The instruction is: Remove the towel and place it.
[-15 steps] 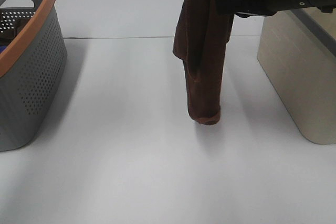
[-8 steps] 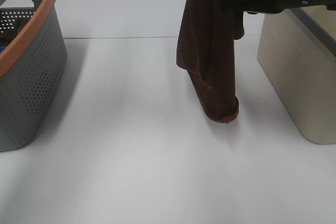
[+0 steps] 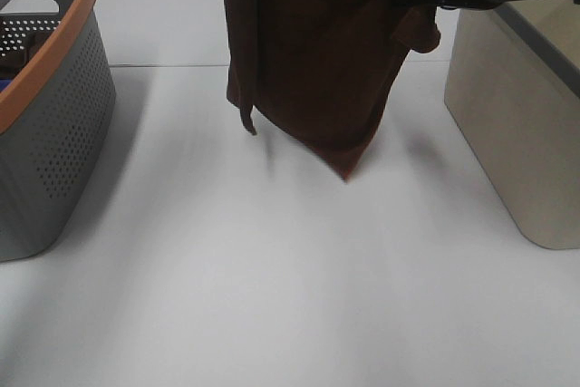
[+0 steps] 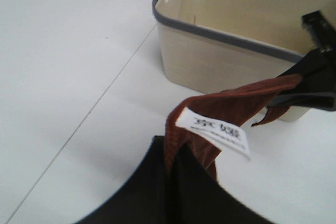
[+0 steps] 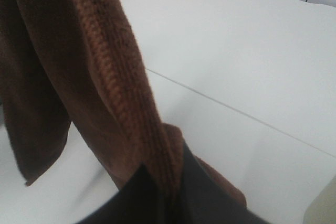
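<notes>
The table point(image 3: 272, 296) is viewed from high above its near side by the exterior camera, which is faced toward the far edge. The towel point(image 3: 308, 52) is caught from some way off, with a grey basket point(image 3: 54, 124) to its left and a beige bin point(image 3: 517, 142) to its right. The left wrist camera is held very close to the towel's tag point(image 4: 212, 132) and faced past it toward the bin. The right wrist camera is held as close to the towel's hem point(image 5: 113, 77), faced at the table beyond. The towel is shared by all three views.
</notes>
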`<move>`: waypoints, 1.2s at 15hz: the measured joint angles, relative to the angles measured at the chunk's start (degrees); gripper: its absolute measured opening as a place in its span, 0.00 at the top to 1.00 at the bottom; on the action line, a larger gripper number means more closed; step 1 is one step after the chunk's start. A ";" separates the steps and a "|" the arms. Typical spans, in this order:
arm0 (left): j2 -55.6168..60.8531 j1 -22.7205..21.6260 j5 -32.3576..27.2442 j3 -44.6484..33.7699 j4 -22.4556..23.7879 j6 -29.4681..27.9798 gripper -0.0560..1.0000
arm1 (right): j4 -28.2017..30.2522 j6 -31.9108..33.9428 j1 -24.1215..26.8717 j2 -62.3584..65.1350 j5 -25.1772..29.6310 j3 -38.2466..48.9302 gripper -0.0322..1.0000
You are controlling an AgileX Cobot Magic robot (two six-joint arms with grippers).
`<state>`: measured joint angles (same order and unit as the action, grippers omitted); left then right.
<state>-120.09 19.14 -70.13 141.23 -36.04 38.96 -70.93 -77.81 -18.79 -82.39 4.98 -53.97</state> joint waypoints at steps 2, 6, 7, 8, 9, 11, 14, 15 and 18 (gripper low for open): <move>0.00 0.00 0.00 0.00 5.21 -0.34 0.95 | 1.89 -0.06 0.00 0.00 0.00 -2.06 0.97; 0.00 0.00 2.01 0.00 14.84 -0.40 0.95 | 6.93 -0.06 0.00 -5.16 0.80 -10.31 0.97; -0.40 0.00 4.18 0.00 16.90 -0.40 0.95 | 7.85 -0.06 0.00 -7.51 0.86 -13.06 0.97; -0.86 0.00 6.13 0.00 19.08 -0.40 0.95 | 8.77 -0.06 0.00 -9.63 0.86 -16.21 0.97; -1.95 0.00 8.31 0.00 21.66 -0.86 0.95 | 10.08 -0.06 0.00 -11.92 0.86 -19.31 0.97; -4.53 0.00 13.46 0.00 26.41 -1.43 0.95 | 13.52 -0.11 0.00 -17.19 -0.23 -25.55 0.97; -7.28 0.00 20.28 0.00 31.05 -3.50 0.95 | 18.51 -0.11 0.00 -23.43 -3.67 -32.83 0.97; -8.59 0.00 25.04 0.00 36.84 -6.70 0.95 | 20.28 -0.11 0.00 -27.56 -6.76 -36.90 0.97; -9.97 0.00 27.90 0.00 40.62 -13.46 0.95 | 20.57 -0.11 0.00 -30.37 -11.86 -38.39 0.97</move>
<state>-130.06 19.14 -42.23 141.23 4.58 25.50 -50.36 -77.92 -18.79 -112.76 -6.88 -92.36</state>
